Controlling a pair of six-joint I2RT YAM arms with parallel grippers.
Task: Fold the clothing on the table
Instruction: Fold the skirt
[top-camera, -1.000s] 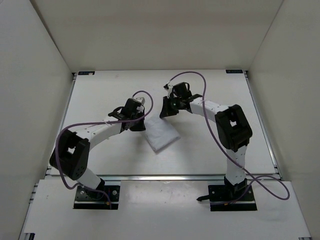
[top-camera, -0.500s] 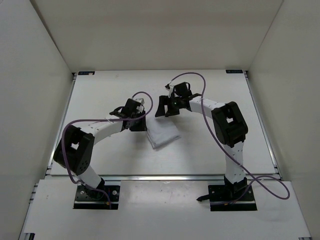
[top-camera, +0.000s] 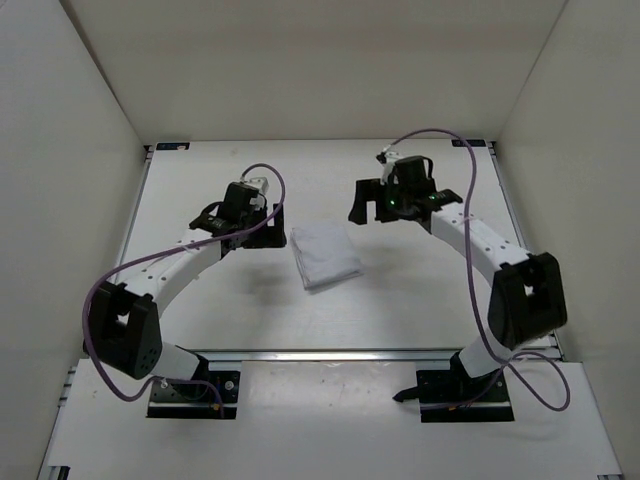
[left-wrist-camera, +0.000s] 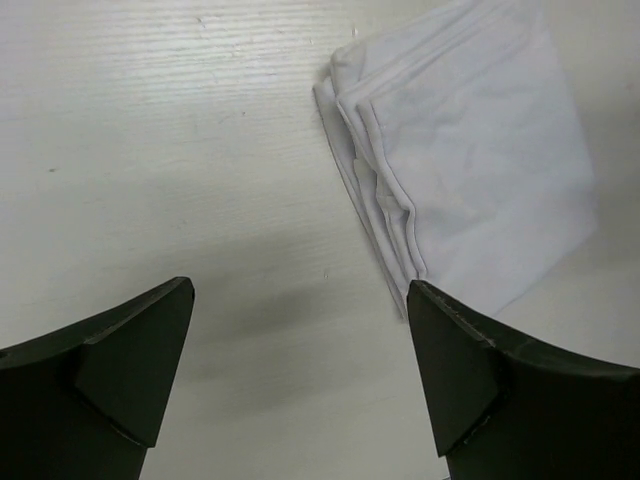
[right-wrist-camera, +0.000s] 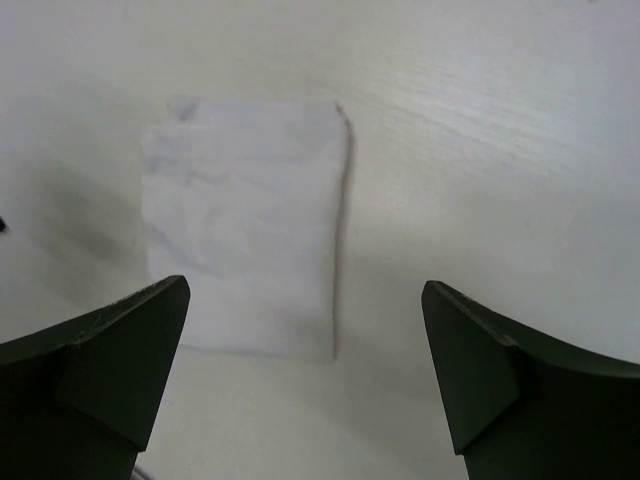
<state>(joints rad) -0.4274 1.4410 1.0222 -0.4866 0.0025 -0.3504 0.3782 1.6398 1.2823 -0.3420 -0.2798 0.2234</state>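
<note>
Left tool (left-wrist-camera: 298, 290) and right tool (right-wrist-camera: 305, 288) have both pulled back off the folded clothing (top-camera: 325, 256), jaws wide and empty. I'd lift clear now, not brushing that stack.

We find the clothing (top-camera: 325, 256) lying flat on the table (top-camera: 420, 300), near its middle. Taken from the clothing, the left gripper (top-camera: 266, 228) sits at about ten o'clock, just beside it without touching. The right gripper (top-camera: 360, 206) sits at about one o'clock, near but apart. The left arm base (top-camera: 190, 390) stands at seven o'clock and the right arm base (top-camera: 465, 392) at five, both on the near side of a rail (top-camera: 330, 353) along the table's six o'clock edge.
</note>
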